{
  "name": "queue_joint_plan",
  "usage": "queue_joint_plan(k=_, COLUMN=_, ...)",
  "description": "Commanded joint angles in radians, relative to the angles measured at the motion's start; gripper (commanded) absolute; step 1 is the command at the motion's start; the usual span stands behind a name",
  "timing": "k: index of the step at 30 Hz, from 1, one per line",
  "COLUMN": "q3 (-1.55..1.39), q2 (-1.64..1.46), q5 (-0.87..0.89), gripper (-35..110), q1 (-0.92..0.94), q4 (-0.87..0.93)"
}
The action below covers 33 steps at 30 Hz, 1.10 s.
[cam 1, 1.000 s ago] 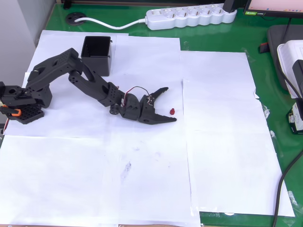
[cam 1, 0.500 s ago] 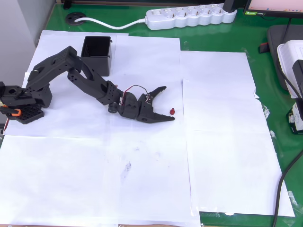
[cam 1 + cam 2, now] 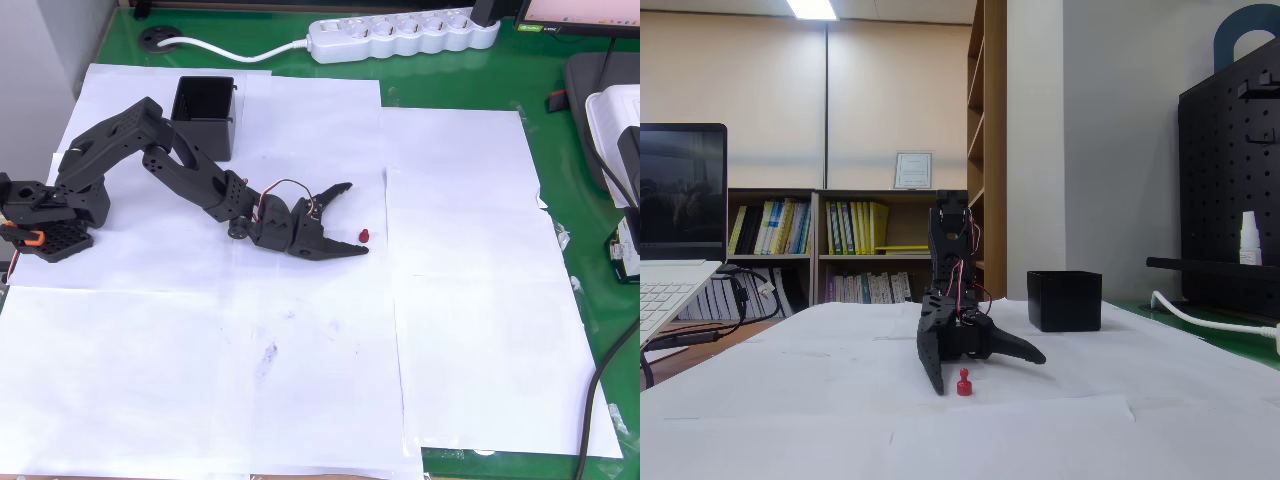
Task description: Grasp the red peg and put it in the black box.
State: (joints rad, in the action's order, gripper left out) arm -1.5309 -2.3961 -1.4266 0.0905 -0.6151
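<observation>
Pretty standard office setup: green desk mat [image 3: 560,330] covered in white paper sheets [image 3: 300,330], with a white power strip [image 3: 405,33] up at 12 o'clock in the overhead view. From the fixed view there's a low bookshelf [image 3: 855,250] full of books against a beige wall [image 3: 760,100], a ceiling light [image 3: 812,9] at 11 o'clock, a laptop [image 3: 675,230] at 9 o'clock and a black pegboard [image 3: 1230,180] at 3 o'clock.

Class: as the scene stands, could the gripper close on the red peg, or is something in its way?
Probably yes. The gripper is open and low on the paper, and the red peg stands just ahead of its fingertips, nearer the lower finger in the overhead view. Nothing lies between them.
</observation>
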Motion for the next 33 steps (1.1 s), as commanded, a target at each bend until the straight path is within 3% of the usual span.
queue_joint_plan(k=1, q3=0.021, q2=0.018, q5=-0.011, gripper=38, q1=-0.018, q4=0.009)
queue_joint_plan(k=5, q3=0.017, q2=0.018, q5=0.032, gripper=16, q1=-0.015, q4=0.008)
queue_joint_plan(k=13, q3=0.018, q2=0.017, q5=0.017, gripper=0, q1=-0.021, q4=0.009)
queue_joint_plan(k=31, q3=0.021, q2=0.115, q5=0.028, gripper=0, q1=-0.026, q4=0.012)
queue_joint_plan(k=33, q3=-0.017, q2=0.170, q5=0.034, gripper=0, q1=-0.043, q4=0.083)
